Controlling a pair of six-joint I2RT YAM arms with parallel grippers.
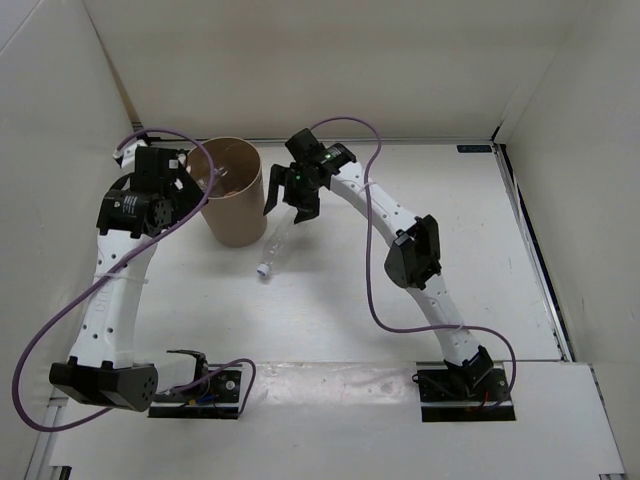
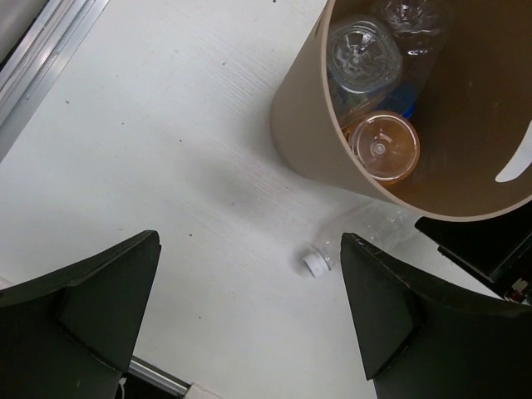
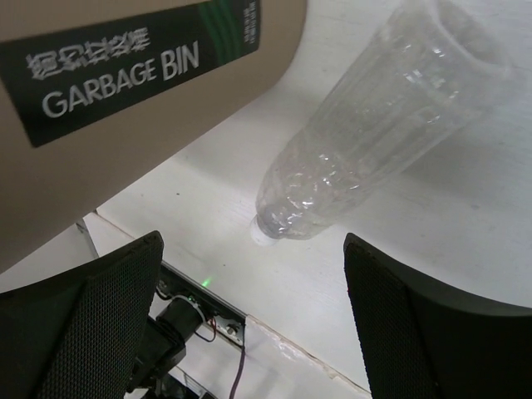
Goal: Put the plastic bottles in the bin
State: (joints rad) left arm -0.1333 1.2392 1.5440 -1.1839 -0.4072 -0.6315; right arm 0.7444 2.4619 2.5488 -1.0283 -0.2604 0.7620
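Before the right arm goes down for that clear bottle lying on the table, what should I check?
1. Right gripper open and empty: ok.
2. Clear bottle lying free on the table, beside the bin: ok.
3. Bottle enclosed by that gripper: not ok, it lies beyond the tips.
4. The bin upright, mouth unobstructed: ok.
5. Left gripper open, away from the bottle: ok.
6. Room left above the orange bottle inside: ok.
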